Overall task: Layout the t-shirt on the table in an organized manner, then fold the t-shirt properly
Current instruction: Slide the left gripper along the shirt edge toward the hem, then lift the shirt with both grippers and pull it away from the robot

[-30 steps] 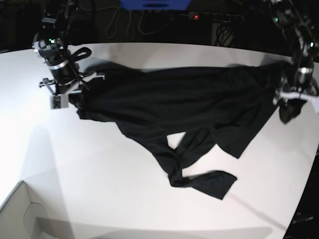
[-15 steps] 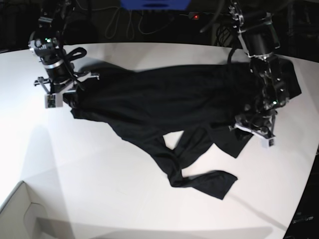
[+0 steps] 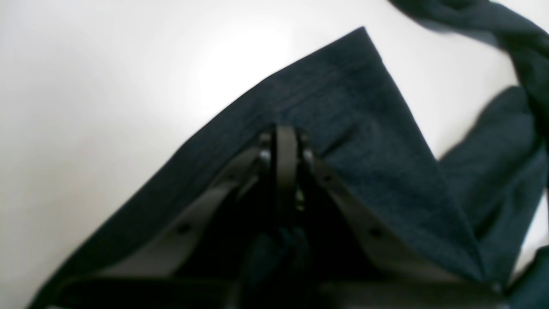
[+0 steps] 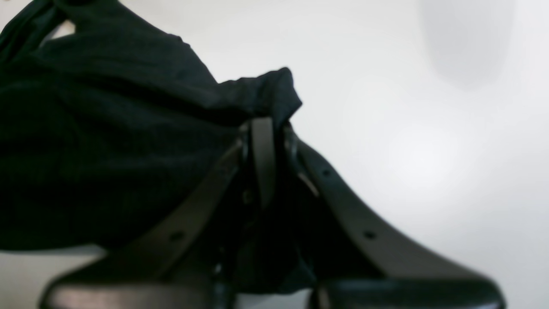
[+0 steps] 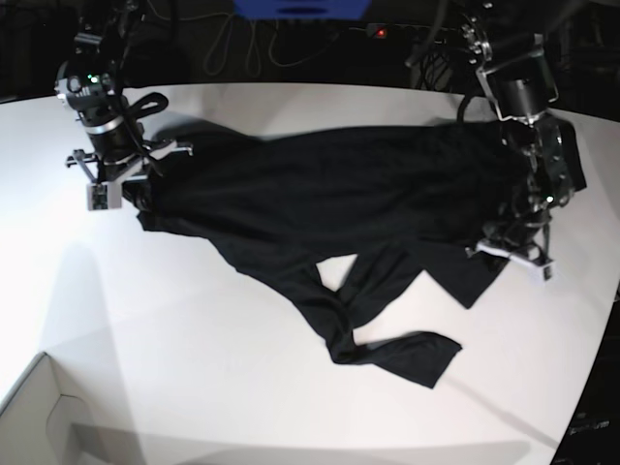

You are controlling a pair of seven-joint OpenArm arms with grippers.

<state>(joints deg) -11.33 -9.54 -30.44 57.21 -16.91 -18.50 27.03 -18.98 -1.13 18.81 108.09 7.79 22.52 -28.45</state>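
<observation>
We see the t-shirt (image 5: pixel 339 203) spread rumpled across the table (image 5: pixel 194 368), the left gripper (image 3: pixel 281 141) closed, apparently pinching its hem corner, and the right gripper (image 4: pixel 263 128) clamped on its bunched opposite edge.

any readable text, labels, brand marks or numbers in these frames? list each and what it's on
None readable in any view.
The t-shirt is plain black, no print or tag showing.
The table is bare white, no markings.
The blue object at the back edge has a dark stripe, but no legible text.
Both wrist views are blurred; the fingers carry no legible marks.
</observation>
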